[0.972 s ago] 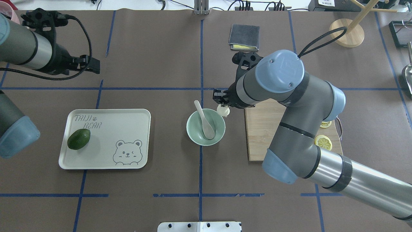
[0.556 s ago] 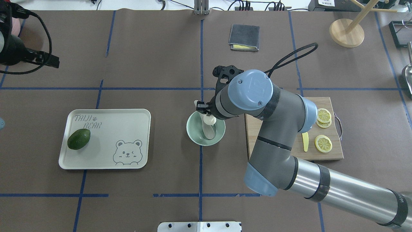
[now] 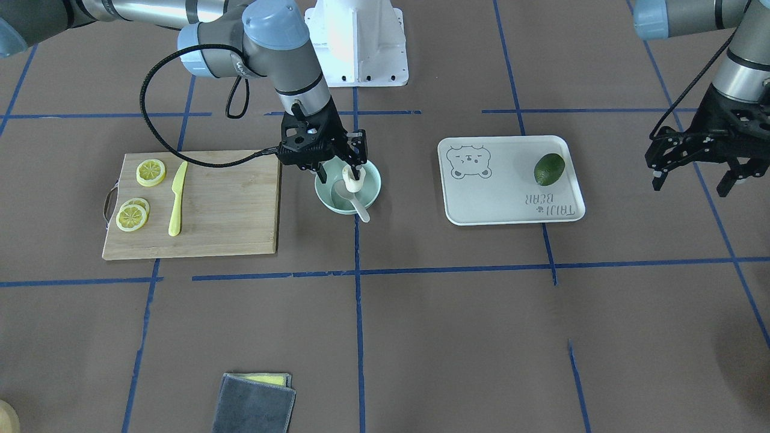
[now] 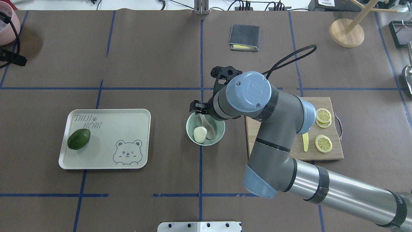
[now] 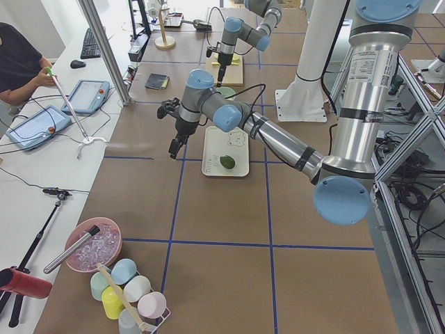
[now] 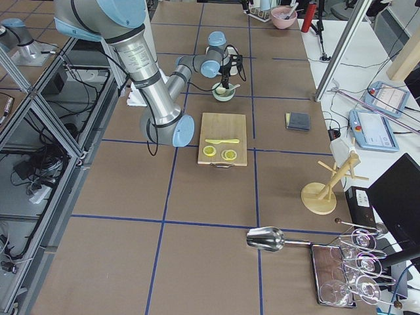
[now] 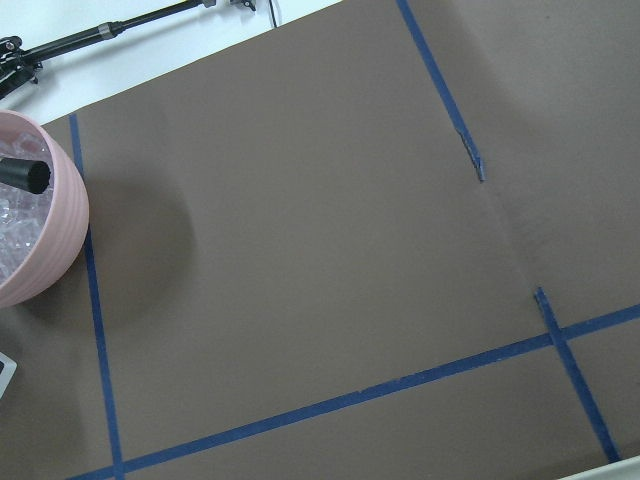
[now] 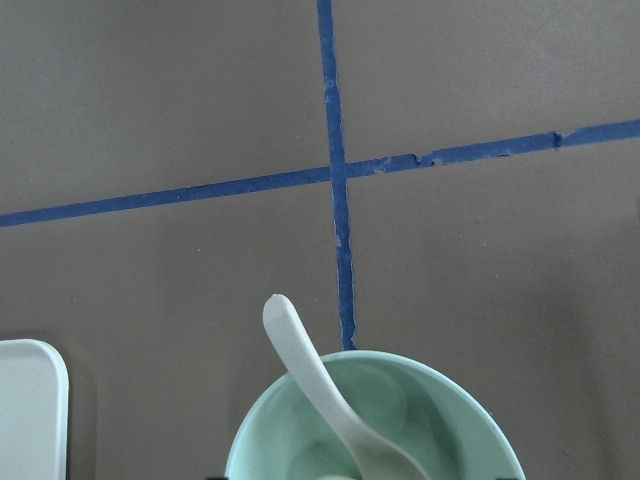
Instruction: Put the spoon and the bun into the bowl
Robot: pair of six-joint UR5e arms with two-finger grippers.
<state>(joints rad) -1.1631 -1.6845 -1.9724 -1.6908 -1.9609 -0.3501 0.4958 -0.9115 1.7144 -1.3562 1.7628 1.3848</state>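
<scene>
The mint-green bowl point(image 4: 219, 133) stands at the table's middle. The white bun point(image 4: 199, 134) lies inside it at the near left, free of the fingers. The pale spoon point(image 4: 210, 125) lies in the bowl too, with its handle over the far rim. My right gripper point(image 3: 342, 172) hangs open just over the bowl and holds nothing. The bun point(image 3: 352, 180) sits low between its spread fingers. The right wrist view shows the bowl's rim point(image 8: 455, 388) and the spoon point(image 8: 318, 375). My left gripper point(image 3: 692, 185) is open and empty, far off to the left.
A tray point(image 4: 128, 129) with an avocado point(image 4: 78, 139) lies left of the bowl. A wooden cutting board point(image 4: 252, 138) with lemon slices point(image 4: 323, 143) and a yellow knife point(image 4: 304, 141) lies right of it. A grey cloth point(image 4: 244, 37) lies at the back, and a pink bowl point(image 4: 6, 27) at the far left.
My right gripper carried the bun left over the bowl and opened; the bun now lies in the bowl. My left arm drew back to the left edge.
</scene>
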